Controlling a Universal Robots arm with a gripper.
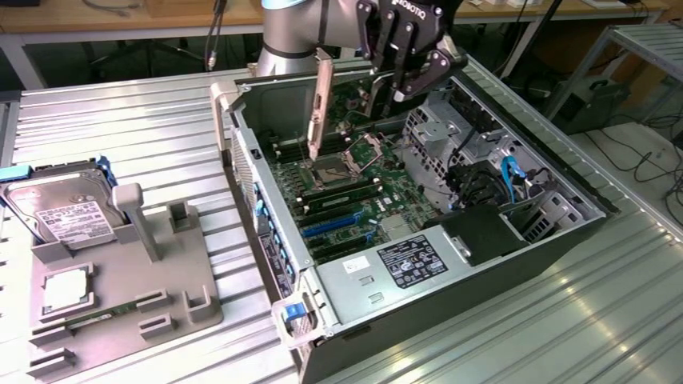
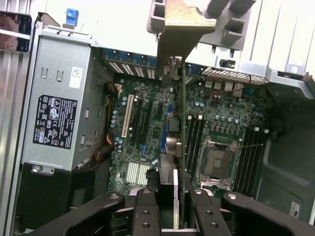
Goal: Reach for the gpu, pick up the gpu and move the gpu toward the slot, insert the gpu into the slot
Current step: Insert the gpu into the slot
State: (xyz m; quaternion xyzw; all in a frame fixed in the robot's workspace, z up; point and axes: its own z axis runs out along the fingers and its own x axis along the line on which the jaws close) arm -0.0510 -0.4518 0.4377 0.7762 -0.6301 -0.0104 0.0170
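While clamped between fingers [image 2: 147, 211], gpu [image 2: 176, 123] edge-on, above motherboard [image 2: 147, 128]

My arm [image 1: 293, 32] is reaching down from the far edge of the bench, wrist pointing downward, and the gripper [image 1: 389, 80] is clamping its black fingers [image 2: 145, 216] on the gpu [image 1: 319, 108].

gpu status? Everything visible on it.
The gpu is held by the tool, hanging edge-on and near vertical above the open computer case, over the motherboard near the CPU socket. In the exterior view it reads as a thin, pale, slightly tilted strip. In the wrist view it runs as a narrow green board edge ending in a metal bracket. It is not seated in a slot; nothing but the tool touches it.
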